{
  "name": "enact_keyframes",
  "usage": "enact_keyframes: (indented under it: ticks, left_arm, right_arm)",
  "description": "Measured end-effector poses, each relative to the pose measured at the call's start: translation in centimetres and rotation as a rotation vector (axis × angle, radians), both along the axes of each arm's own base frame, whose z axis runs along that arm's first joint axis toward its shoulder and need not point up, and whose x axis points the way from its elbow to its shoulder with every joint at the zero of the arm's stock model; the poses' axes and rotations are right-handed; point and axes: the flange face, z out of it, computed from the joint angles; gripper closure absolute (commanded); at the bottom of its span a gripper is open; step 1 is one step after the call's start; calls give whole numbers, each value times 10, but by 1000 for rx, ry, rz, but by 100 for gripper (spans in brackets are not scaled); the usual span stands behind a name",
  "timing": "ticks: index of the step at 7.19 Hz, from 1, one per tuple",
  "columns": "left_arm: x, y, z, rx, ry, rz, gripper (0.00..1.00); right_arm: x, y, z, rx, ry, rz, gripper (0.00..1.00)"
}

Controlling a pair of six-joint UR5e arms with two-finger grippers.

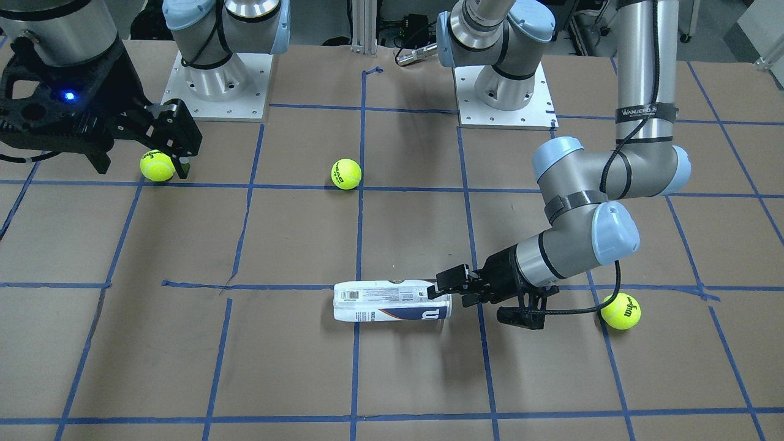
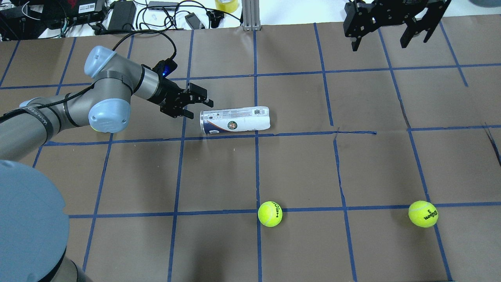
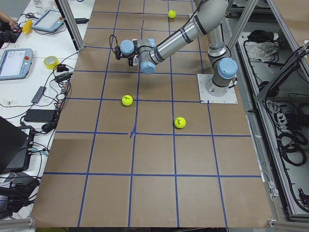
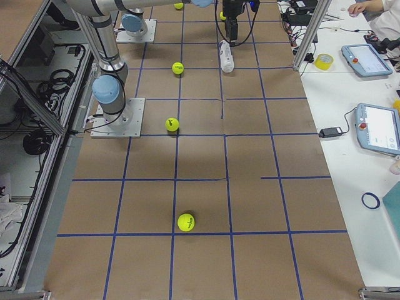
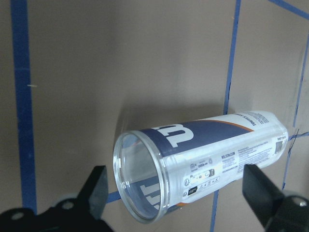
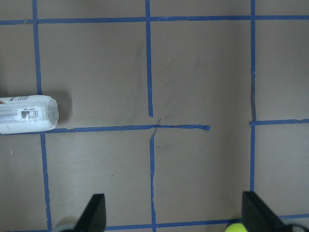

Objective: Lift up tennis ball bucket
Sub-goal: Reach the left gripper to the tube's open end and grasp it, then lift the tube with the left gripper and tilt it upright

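Note:
The tennis ball bucket (image 2: 235,120) is a clear tube with a white-and-navy label, lying on its side on the brown table; it also shows in the front view (image 1: 392,301). My left gripper (image 2: 200,109) is open at the tube's open end. In the left wrist view the fingers (image 5: 96,193) stand either side of the tube's rim (image 5: 140,183), which looks empty inside. I cannot tell whether they touch it. My right gripper (image 2: 379,43) is open and empty, held high at the far right, away from the tube (image 6: 26,114).
Three yellow tennis balls lie loose: one near the table's middle (image 2: 270,214), one at the right (image 2: 423,214), and one beside the left arm's wrist. Blue tape lines grid the table. Cables and devices lie past the far edge (image 2: 117,11).

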Motion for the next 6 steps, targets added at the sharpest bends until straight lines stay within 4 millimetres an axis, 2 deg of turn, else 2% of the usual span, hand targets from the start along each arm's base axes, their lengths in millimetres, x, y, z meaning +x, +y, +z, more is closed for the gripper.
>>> enact_keyframes:
  ticks: [3, 4, 5, 6]
  left_arm:
    - [-15, 2, -17, 34, 91, -7, 0]
    - [-17, 4, -26, 52, 111, -4, 13]
    - [-18, 7, -33, 73, 123, 3, 91]
    - [-18, 7, -36, 92, 115, 22, 100]
  right_arm:
    - [-2, 0, -6, 7, 4, -8, 0]
    - [-3, -1, -7, 6, 2, -11, 0]
    - [-3, -2, -8, 8, 2, -13, 0]
    - [-3, -2, -8, 8, 2, -15, 0]
